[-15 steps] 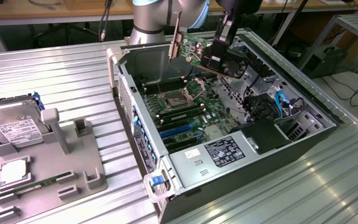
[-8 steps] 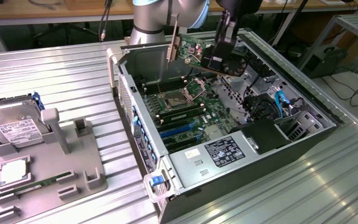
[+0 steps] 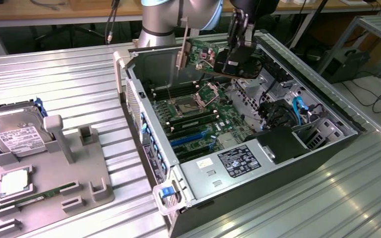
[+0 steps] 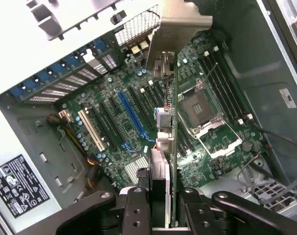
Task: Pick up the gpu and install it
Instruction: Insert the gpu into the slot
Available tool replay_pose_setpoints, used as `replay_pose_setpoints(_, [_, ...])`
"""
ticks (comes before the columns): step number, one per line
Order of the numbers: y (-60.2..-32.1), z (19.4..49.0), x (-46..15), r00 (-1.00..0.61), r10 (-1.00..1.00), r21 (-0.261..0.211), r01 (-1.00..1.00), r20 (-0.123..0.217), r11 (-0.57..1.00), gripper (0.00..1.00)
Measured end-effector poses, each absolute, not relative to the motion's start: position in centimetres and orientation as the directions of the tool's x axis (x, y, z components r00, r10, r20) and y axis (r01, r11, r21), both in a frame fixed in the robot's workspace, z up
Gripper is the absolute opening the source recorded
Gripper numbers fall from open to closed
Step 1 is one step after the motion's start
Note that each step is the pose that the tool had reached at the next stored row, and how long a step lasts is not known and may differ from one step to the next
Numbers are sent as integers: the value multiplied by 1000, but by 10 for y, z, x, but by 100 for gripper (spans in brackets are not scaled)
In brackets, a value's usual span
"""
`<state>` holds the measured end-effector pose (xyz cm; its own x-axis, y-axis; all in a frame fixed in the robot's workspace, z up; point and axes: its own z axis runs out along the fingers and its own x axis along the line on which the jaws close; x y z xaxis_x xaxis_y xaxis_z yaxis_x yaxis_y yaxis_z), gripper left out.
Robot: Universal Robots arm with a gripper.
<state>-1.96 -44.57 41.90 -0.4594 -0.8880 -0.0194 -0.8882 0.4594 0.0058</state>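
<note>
The gpu (image 3: 202, 55) is a green circuit card with a pale metal bracket (image 3: 179, 59) on one short end. It hangs on edge above the far end of the open computer case (image 3: 257, 168). My gripper (image 3: 235, 62) is shut on the card's end away from the bracket. In the wrist view the gpu (image 4: 171, 122) is seen edge-on between my black fingers (image 4: 136, 208), with its bracket (image 4: 180, 22) at the far end. It hovers clear of the motherboard (image 4: 114, 127), above the expansion slots beside the long blue slot (image 4: 131, 115).
A grey fixture tray (image 3: 78, 163) on the exterior view's left holds a silver hard drive (image 3: 12, 131), a processor chip (image 3: 15, 181) and a green memory stick (image 3: 38, 196). Inside the case are an open processor socket (image 4: 197, 105), cables (image 3: 296, 111) and a black shroud (image 3: 280, 144).
</note>
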Motion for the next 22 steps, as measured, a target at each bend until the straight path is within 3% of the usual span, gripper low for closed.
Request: replay_pose_setpoints(22, [-446, 418, -20, -71, -997, 5, -997, -20, 71, 28])
